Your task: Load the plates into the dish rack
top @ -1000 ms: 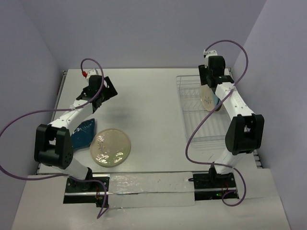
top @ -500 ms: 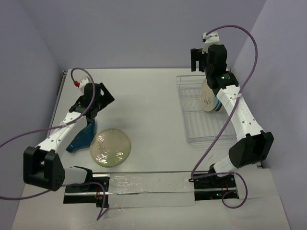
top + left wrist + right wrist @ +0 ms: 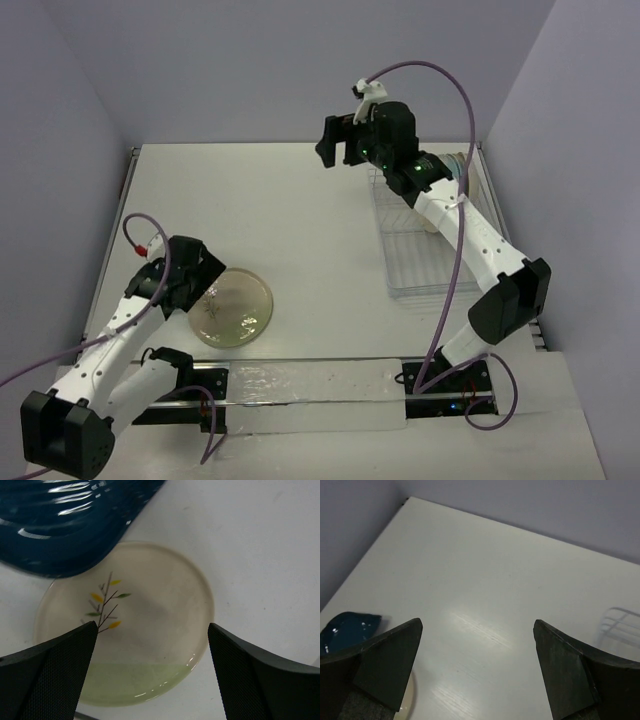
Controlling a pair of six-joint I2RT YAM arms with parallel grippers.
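Risks first: sprig plate (image 3: 240, 312) lies flat on table (image 3: 290, 200), near side, well apart from dish rack (image 3: 410, 270) at far R. A flat rim gives my fingers little to get under, so a shallow pinch prob skids it or lets it tip out on the lift. Dark blue plate (image 3: 60, 525) overlaps its edge in L wrist view, can't tell if touching. Closing on that side cd knock the two together. If R arm also comes across, cd clash w/ L arm.

Pose: L arm folded low, L gripper (image 3: 151, 625) pointing down over sprig plate, jaws wide apart, nothing in them. R arm stretched high, left of rack. R gripper (image 3: 477, 622) over bare table, jaws spread wide, empty. Several racked plates show behind R arm
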